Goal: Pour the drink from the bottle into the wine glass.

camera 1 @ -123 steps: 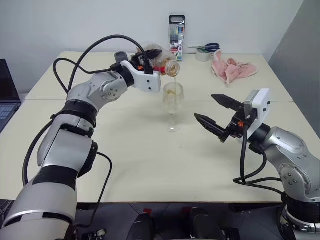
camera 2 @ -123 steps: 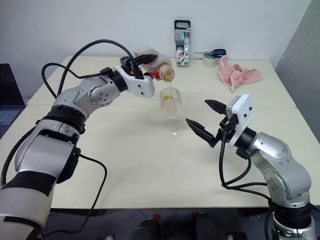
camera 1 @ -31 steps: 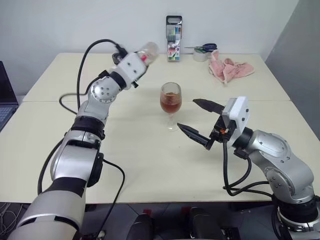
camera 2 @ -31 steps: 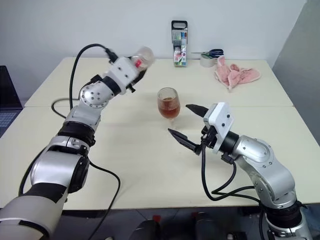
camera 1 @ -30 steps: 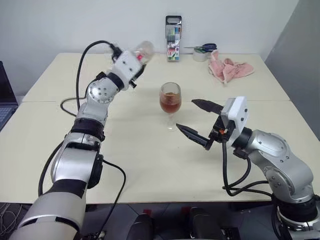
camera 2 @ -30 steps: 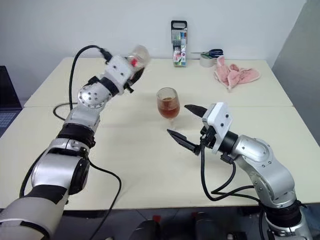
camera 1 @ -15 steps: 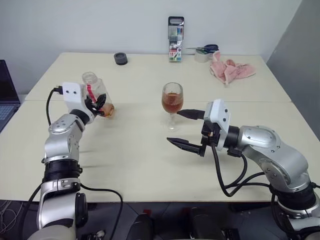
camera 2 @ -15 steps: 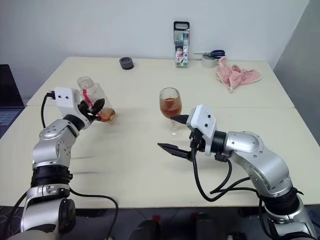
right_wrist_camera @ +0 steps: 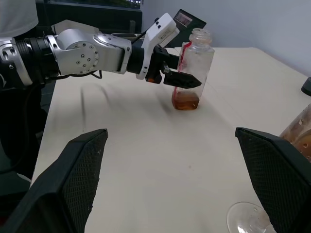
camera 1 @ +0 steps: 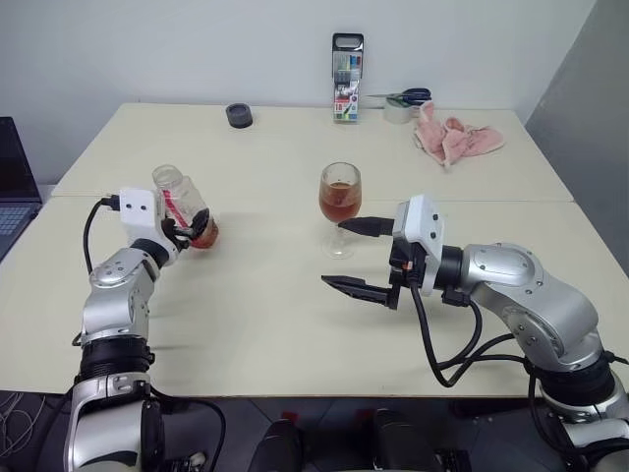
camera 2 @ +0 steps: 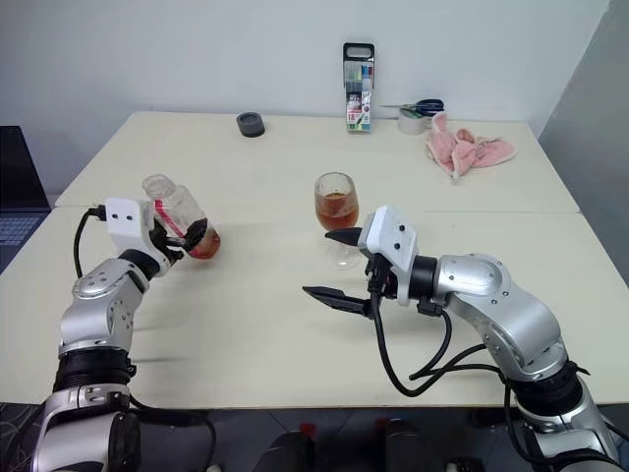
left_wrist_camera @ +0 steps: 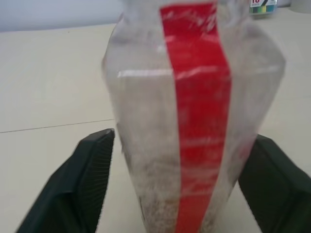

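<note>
The bottle [camera 1: 185, 208] is clear with a red label strip, has no cap on, and holds a little reddish-brown drink at its bottom. It rests on the table at the left, leaning a bit. My left gripper [camera 1: 195, 226] is open, and its black fingers [left_wrist_camera: 92, 179] stand wide on either side of the bottle's lower half. The wine glass [camera 1: 340, 197] stands at the table's middle, its bowl about half full of the amber drink [camera 1: 339, 205]. My right gripper [camera 1: 334, 254] is open just in front of the glass, apart from it, pointing left.
At the back of the table stand a tall marker case [camera 1: 347, 62], scissors and a tape roll [camera 1: 401, 100], a pink cloth [camera 1: 452, 138] and a dark round object [camera 1: 238, 115]. A laptop [camera 1: 14, 187] sits past the left edge.
My left arm came down and to the left from the back, bringing the bottle onto the table, and its fingers spread apart. My right gripper edged slightly left, in front of the glass.
</note>
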Robot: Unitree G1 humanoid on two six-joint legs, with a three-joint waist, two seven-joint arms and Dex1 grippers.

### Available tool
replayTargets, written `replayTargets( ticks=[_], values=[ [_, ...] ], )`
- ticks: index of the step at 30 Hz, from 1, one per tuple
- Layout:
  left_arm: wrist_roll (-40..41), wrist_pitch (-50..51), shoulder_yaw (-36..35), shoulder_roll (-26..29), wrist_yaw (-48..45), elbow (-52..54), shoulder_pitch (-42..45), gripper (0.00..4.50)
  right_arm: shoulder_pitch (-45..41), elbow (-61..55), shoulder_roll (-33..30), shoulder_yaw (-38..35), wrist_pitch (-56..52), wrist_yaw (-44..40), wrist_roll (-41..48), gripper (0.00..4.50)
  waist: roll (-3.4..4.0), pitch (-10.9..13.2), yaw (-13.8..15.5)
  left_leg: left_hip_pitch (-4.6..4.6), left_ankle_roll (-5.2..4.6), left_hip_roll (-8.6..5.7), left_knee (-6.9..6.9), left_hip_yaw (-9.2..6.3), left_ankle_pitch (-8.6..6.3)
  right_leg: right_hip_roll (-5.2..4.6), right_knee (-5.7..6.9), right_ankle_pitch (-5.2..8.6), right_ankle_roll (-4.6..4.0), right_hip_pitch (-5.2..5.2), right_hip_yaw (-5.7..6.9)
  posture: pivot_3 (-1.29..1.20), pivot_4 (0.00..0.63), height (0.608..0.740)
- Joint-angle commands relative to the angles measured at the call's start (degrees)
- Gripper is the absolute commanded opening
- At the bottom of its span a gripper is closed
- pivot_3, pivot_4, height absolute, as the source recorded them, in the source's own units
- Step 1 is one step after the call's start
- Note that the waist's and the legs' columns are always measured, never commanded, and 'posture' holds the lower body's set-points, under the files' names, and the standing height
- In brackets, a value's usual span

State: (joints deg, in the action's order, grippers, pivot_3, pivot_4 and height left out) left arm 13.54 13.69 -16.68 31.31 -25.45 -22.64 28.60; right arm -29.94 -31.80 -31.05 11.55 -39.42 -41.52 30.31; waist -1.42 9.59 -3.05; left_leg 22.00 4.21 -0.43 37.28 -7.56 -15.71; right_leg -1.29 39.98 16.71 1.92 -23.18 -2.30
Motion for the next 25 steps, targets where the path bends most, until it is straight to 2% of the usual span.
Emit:
replayTargets(
  ticks=[1,5,9,13,19,22,25],
  values=[
    [-1.25,-2.93,0.47,1.19,-0.47,1.88,-1.14,4.49,-0.56,-1.34,0.1,-0.66,0.07,0.01,0.15,4.5,0.0,0.0,0.0,-0.01,0.0,0.0,-0.01,0.01,0.0,0.0,0.0,0.0,0.0,0.0,-0.01,0.0,0.15,0.74],
    [-1.28,-4.55,0.36,0.82,-0.72,4.78,-4.25,4.49,1.85,-0.07,-0.01,0.15,1.91,0.94,-2.37,4.5,0.0,0.0,0.02,-0.02,0.0,0.02,-0.04,0.0,0.0,0.01,-0.01,0.0,0.0,0.0,0.0,0.0,0.15,0.74],
    [0.05,-4.01,-0.98,0.19,-0.1,9.83,-9.36,4.49,8.46,2.89,2.49,-0.94,7.73,5.16,-7.19,4.5,-0.02,-0.02,0.13,-0.02,0.0,0.02,-0.09,0.01,0.0,-0.02,-0.03,0.0,0.0,0.0,-0.01,0.0,0.15,0.74],
    [1.71,-3.88,-2.86,-1.4,2.16,15.23,-13.63,4.49,15.92,8.07,8.96,-4.17,16.95,12.35,-11.65,4.5,-0.03,-0.02,0.29,-0.03,0.0,0.04,-0.11,0.04,0.0,-0.02,-0.02,0.0,0.0,-0.01,-0.05,0.0,0.15,0.74],
    [0.03,-4.42,-3.7,-4.9,8.56,23.05,-19.69,4.49,24.89,15.68,18.64,-7.47,30.71,21.56,-17.44,4.5,-0.03,-0.07,0.45,-0.14,0.0,0.05,-0.18,0.11,0.0,-0.01,-0.02,0.0,0.0,0.02,-0.1,0.0,0.15,0.74],
    [-0.04,-5.85,-3.63,-6.24,9.26,25.41,-22.04,4.49,26.21,17.45,22.22,-7.44,33.14,23.37,-17.94,4.5,-0.03,-0.06,0.41,-0.18,0.0,0.08,-0.24,0.18,0.0,0.0,-0.02,0.0,0.0,0.01,-0.16,0.0,0.15,0.74],
    [-0.72,-8.48,-3.44,-6.84,9.46,25.67,-22.97,4.49,25.61,20.03,22.84,-6.52,35.87,23.15,-20.18,4.5,-0.02,-0.06,0.46,-0.21,0.01,0.09,-0.23,0.18,0.0,0.03,-0.01,0.0,0.0,0.02,-0.14,0.0,0.15,0.74]
  ],
)
